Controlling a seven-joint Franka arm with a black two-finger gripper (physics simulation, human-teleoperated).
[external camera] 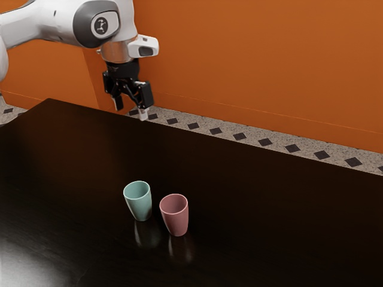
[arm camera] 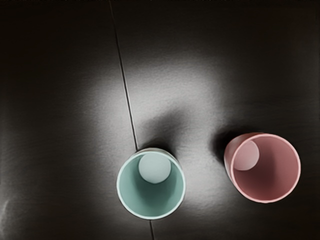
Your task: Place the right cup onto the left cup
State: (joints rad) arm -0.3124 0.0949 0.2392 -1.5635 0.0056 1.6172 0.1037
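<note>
Orange wall [external camera: 257, 72] behind, dark counter [external camera: 281, 209] below, and the hand [external camera: 131, 113] hangs empty, fingers apart! The pink cup [external camera: 176, 219], likely the mover, stands beside the green cup [external camera: 140, 204], well in from the wall-side edge. Centre over pink, clear green, descend straight.

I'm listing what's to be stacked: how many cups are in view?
2: the teal cup and the pink cup stand upright, side by side with a gap between them, on the dark table.
</note>
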